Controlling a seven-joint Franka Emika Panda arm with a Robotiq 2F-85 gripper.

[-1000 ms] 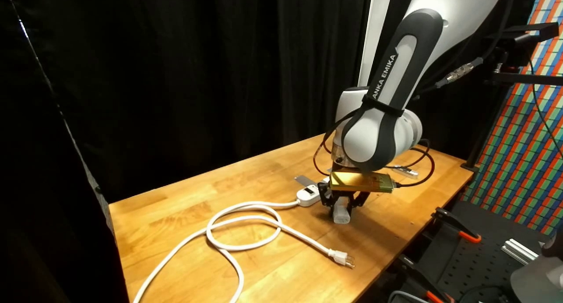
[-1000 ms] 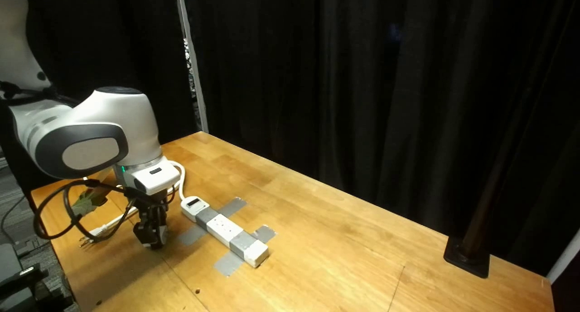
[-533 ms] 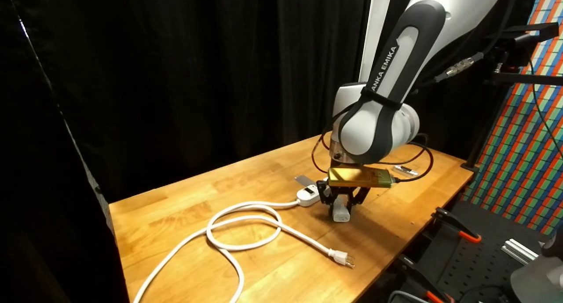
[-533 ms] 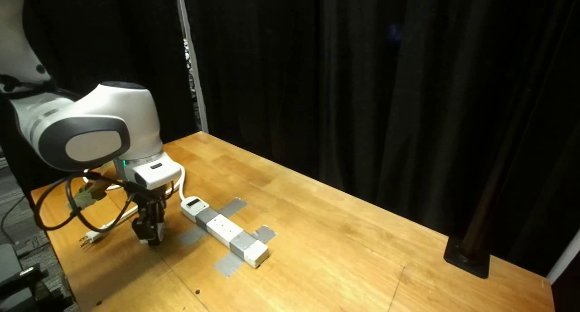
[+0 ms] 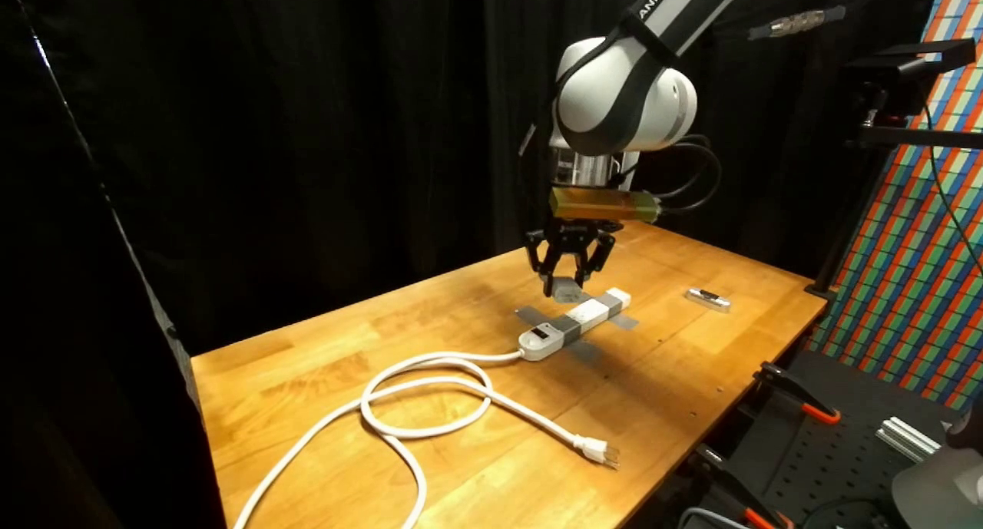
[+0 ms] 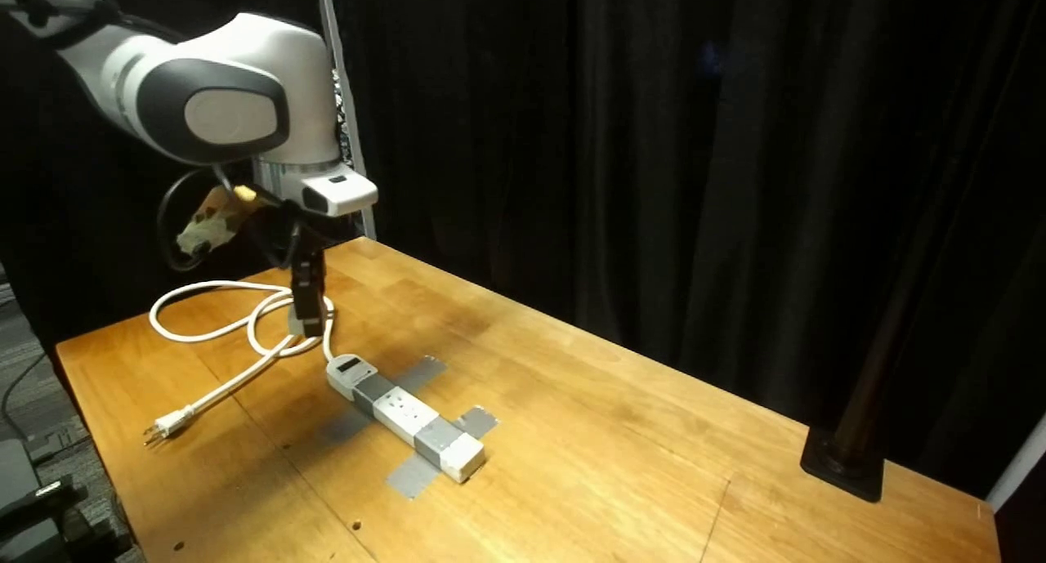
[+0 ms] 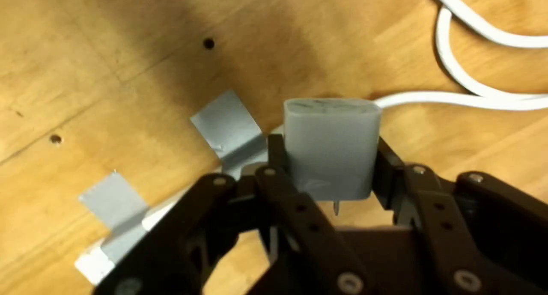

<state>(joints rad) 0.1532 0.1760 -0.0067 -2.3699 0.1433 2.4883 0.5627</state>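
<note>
The end effector (image 7: 330, 162) gripped a probably light, rigid, slick adapter (image 7: 332, 151) by its sides, sensibly clear of the prong (image 7: 336, 208).

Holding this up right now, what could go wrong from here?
The pale grey, blocky plastic adapter, pinched by its sides in the jaws above the brown wooden table, could slip and drop. Its thin metal prong sticks out and might bend if it bumps the white, oblong plastic power strip.
</note>
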